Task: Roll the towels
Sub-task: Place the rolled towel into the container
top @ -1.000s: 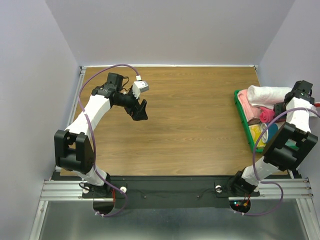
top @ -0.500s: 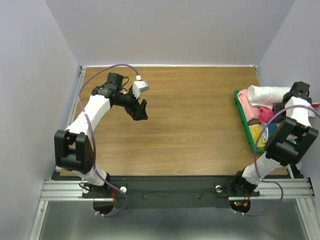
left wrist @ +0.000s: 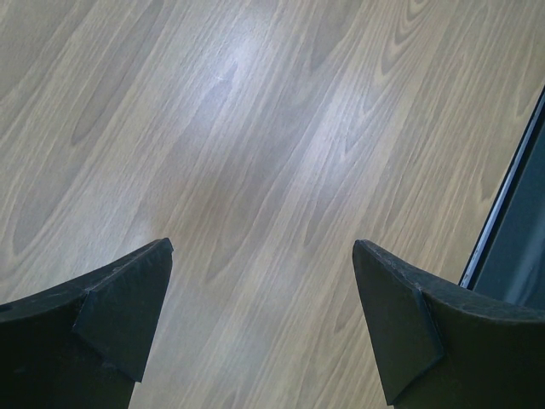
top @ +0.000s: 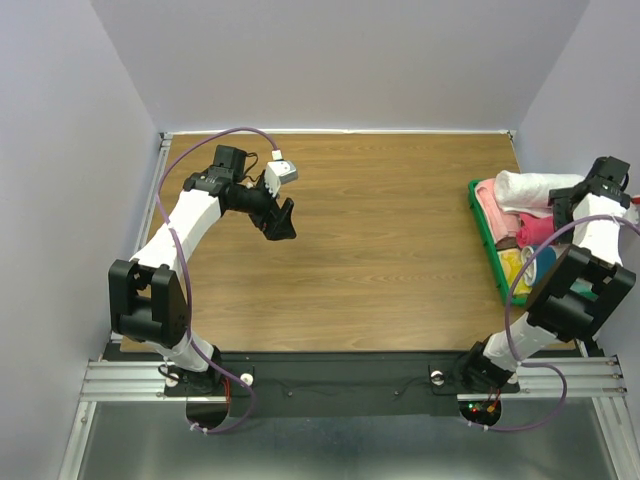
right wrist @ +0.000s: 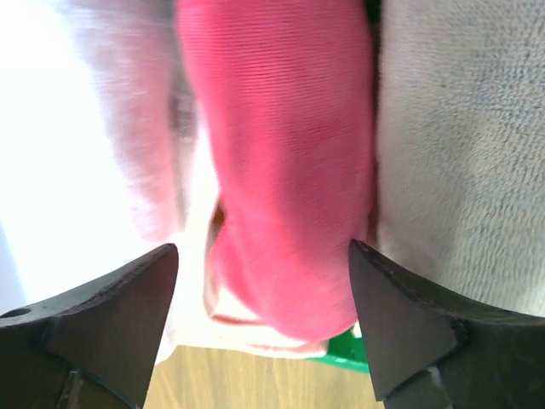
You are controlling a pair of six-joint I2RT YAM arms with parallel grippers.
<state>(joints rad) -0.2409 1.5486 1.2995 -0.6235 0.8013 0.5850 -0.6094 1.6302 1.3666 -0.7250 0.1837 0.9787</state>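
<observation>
Right gripper (right wrist: 264, 256) lets go over the tray.
Its fingers have just spread wide and hold nothing. The pinkish-red towel (right wrist: 281, 153) lies below them in the green tray (top: 485, 245) at the frame's right edge, crowded by paler towels, probably delivered. The left gripper (left wrist: 264, 256), also spread, hangs idle over bare table (top: 400, 220), upper left.

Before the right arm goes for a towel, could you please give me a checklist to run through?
1. Right gripper jaws apart: ok.
2. Red towel centred under them: ok.
3. Red towel free of neighbours: not ok, pressed between pale towels in the green bin.
4. Left gripper open, empty: ok.
5. Edge to pinch exposed: cannot tell.
</observation>
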